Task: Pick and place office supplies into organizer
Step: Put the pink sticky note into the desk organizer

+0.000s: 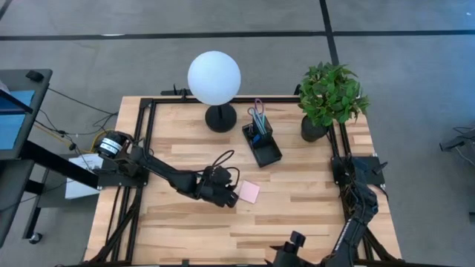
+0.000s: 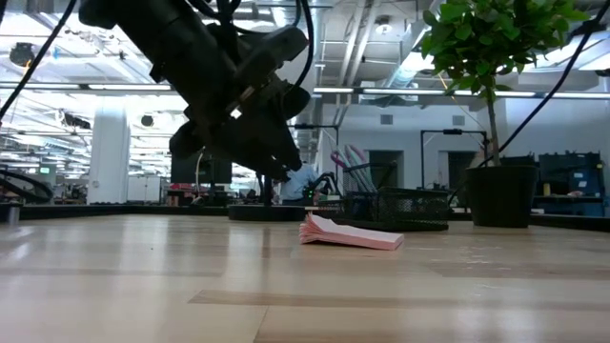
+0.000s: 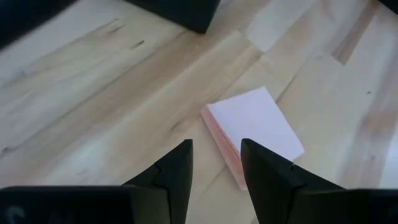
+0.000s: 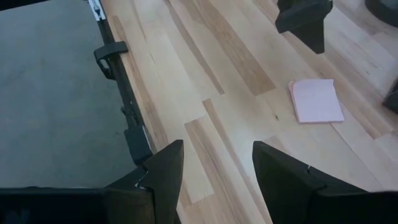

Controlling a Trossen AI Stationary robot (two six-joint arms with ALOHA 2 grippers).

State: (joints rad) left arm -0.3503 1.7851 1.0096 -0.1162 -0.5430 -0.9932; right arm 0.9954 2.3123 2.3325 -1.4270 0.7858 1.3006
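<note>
Mid-table, left gripper [image 1: 231, 197] hovers beside the pad [image 1: 249, 192], fingers parted, empty.
Bare wood around; organizer [image 1: 262, 144] behind, lamp [image 1: 214, 83] beyond.

No text, label or number is legible anywhere.

Open tabletop [image 1: 297, 215] is left around the sticky-note pad [image 1: 249, 192] toward the near edge and the right side. The left gripper [image 1: 231, 199] hangs just beside the pad (fingers parted, nothing between). Farther back, passage is blocked by the organizer [image 1: 261, 142], lamp base [image 1: 220, 118] and plant pot [image 1: 313, 129].
</note>
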